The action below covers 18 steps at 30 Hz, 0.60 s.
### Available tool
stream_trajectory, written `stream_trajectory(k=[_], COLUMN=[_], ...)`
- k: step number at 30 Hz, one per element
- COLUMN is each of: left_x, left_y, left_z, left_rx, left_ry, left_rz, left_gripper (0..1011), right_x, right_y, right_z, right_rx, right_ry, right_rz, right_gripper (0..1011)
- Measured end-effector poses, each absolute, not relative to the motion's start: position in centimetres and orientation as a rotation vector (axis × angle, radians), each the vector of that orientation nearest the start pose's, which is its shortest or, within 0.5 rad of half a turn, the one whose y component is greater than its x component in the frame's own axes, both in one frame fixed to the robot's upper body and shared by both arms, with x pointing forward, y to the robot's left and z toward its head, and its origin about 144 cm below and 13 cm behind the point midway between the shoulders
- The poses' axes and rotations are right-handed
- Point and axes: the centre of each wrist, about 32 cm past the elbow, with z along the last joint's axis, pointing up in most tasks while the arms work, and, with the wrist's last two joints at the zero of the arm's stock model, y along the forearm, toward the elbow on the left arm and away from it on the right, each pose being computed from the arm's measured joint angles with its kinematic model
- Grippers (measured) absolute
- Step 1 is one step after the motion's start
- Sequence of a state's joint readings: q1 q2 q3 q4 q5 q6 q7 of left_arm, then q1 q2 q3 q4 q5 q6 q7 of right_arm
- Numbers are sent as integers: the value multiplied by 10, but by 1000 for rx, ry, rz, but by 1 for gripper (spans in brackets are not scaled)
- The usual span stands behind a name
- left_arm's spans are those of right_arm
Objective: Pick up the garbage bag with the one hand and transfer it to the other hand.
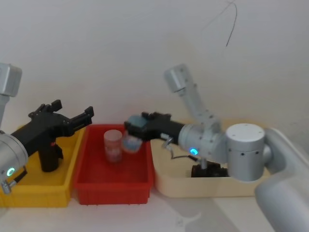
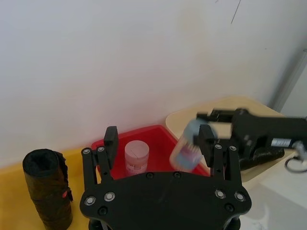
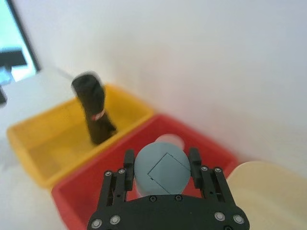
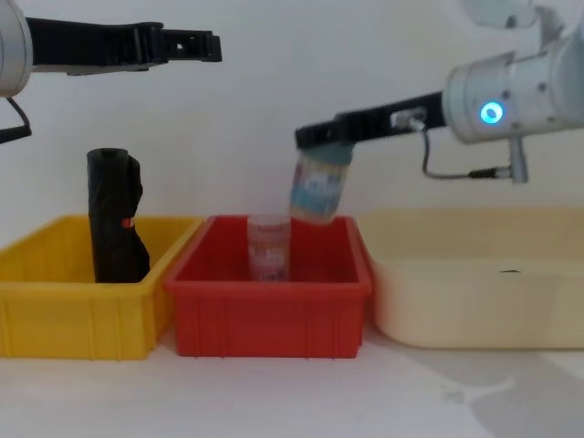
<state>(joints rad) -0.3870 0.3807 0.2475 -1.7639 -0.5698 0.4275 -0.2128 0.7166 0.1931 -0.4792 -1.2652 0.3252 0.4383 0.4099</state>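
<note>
Left claw [image 1: 73, 111] spread wide, high over the yellow bin [image 4: 55, 310]. Right claw [image 3: 161, 155] gripping a blue-lidded jar [image 4: 318, 190] above the red bin [image 4: 274, 315]. Garbage bag [image 2: 263, 155] apparently lying flat in the beige tray [image 4: 474, 310], under the right arm, far from left claw.

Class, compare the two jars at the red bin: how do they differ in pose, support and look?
1. The blue-lidded jar hangs tilted above the red bin; the pale-lidded jar stands upright inside it.
2. The blue-lidded jar is clamped at its lid by the right tool; the pale-lidded jar is touched by nothing.
3. One lid is grey-blue, the other pinkish white.
Both are small, round, lidded jars.
</note>
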Motion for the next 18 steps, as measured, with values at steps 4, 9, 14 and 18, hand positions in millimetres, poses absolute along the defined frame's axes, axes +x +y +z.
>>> stream_trajectory(k=[4, 9, 14, 18], left_x=[518, 518, 518, 518], left_y=[241, 241, 241, 241], left_z=[1324, 1324, 1324, 1324], left_rx=[-70, -70, -70, -70], left_ry=[33, 33, 32, 33], left_rz=[991, 991, 991, 991], left_gripper=[1001, 1001, 1001, 1001], right_x=[610, 606, 602, 599], right_y=[-175, -196, -218, -230], right_z=[1312, 1316, 1313, 1309], right_rx=[-148, -72, -13, 14], right_ry=[25, 32, 48, 56], right_rz=[-850, -904, -952, -977], right_gripper=[661, 661, 661, 665])
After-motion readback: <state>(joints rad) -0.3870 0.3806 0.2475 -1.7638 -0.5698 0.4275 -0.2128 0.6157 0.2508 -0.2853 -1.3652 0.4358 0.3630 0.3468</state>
